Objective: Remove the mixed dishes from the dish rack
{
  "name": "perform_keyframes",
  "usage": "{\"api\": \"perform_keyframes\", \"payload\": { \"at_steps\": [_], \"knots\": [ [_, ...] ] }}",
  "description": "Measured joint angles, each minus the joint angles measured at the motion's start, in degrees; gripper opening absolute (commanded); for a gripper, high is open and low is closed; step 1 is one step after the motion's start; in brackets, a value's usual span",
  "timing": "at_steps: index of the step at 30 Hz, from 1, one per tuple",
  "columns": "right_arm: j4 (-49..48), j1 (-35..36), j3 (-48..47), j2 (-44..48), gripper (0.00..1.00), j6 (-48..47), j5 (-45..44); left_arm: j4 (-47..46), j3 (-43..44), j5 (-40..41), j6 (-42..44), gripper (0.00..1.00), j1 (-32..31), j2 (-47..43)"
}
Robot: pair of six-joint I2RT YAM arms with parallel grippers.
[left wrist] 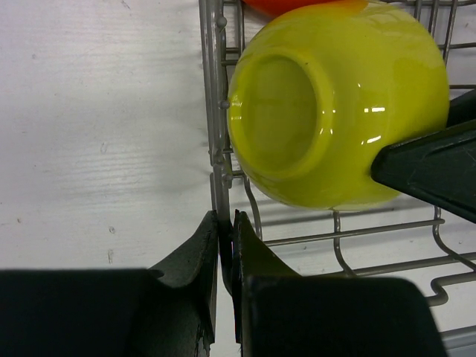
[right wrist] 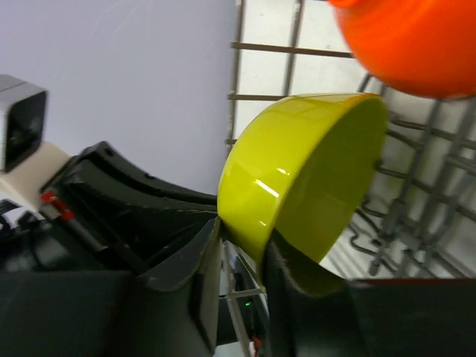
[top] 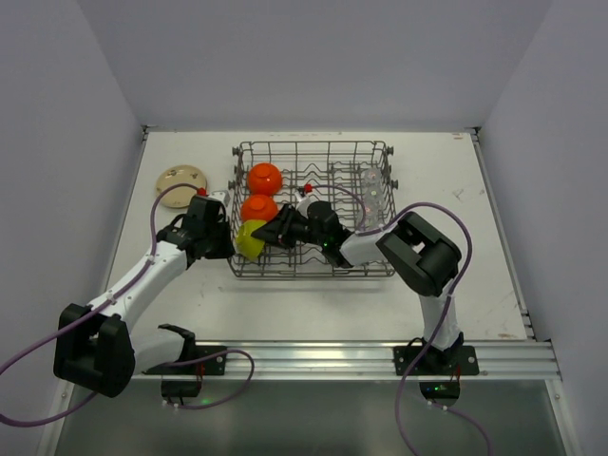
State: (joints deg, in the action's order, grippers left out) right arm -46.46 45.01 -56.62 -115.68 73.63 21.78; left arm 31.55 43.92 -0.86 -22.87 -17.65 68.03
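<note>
The dish rack stands mid-table, a grey wire basket. Along its left side lie two orange bowls and a yellow-green bowl tipped on its side. My left gripper is shut on the rack's left rim wire, just outside the yellow-green bowl. Reaching in from the right, my right gripper is closing on the yellow-green bowl's rim, with one finger inside the bowl and the other against its outer wall. Clear glasses stand at the rack's right end.
A beige patterned plate lies on the table left of the rack. An orange bowl hangs close above the yellow-green one in the right wrist view. Upright tines stand behind it. The left arm's black body sits just beyond the rack wall.
</note>
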Motion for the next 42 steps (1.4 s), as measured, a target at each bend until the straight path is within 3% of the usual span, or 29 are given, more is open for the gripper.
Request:
{"api": "perform_keyframes", "payload": {
  "at_steps": [4,18,25,29,33,38,42],
  "knots": [
    [-4.7,0.6,-0.5,-0.2,0.01,0.7,1.0,-0.2,0.0,-1.2,-0.1,0.00,-0.2,0.0],
    [-9.7,0.6,1.9,0.3,0.00,-0.6,1.0,-0.3,0.0,-1.7,-0.1,0.00,-0.5,0.1],
    [-4.7,-0.2,5.2,10.2,0.00,-4.5,1.3,-0.5,0.0,-1.3,-0.1,0.00,-0.5,0.1],
    [4.3,-2.6,5.3,22.2,0.00,-9.9,0.0,-0.5,0.0,-1.3,-0.1,0.00,-0.5,0.1],
    [20.7,-7.9,0.7,34.2,0.00,-18.6,-4.7,-0.5,0.0,-1.3,-0.1,0.00,-0.5,0.1],
    [41.4,-19.6,-8.8,40.2,0.00,-29.2,-12.0,-0.6,0.0,-1.3,-0.1,0.00,-0.5,0.1],
    [58.2,-31.6,-17.7,38.3,0.00,-37.9,-21.4,-0.6,0.0,-1.3,-0.1,0.00,-0.5,0.1]
  ]
}}
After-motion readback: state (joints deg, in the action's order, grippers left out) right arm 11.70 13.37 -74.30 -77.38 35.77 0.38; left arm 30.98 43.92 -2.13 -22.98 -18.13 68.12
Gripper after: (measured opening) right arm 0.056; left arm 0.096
